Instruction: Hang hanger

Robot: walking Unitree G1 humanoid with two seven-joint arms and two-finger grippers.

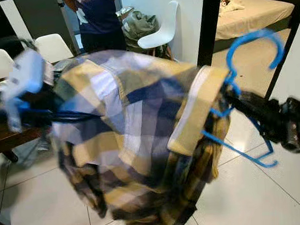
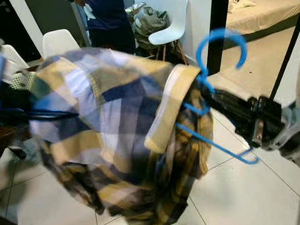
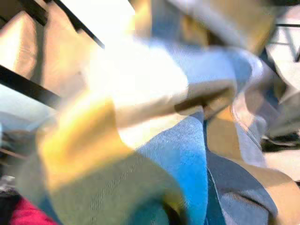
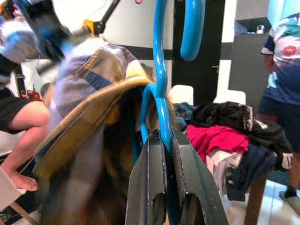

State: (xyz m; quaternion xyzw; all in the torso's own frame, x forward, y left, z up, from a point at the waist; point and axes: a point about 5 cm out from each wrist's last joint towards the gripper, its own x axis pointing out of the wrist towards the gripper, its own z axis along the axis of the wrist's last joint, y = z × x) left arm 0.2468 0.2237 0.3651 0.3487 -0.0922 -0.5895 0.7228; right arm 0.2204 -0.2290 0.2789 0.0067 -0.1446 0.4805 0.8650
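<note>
A shirt [image 1: 136,144] hangs from the left gripper [image 1: 63,115], only partly on the hanger in the right gripper [image 1: 230,95]; behind stand a person [image 1: 98,18] and chair [image 1: 160,27].

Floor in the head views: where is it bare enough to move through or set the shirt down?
Bare tile lies low on the left, between the plaid shirt and the dark table. More bare tile lies under the blue hanger clamped by the right gripper. Crowded: white chairs and a person behind.
</note>
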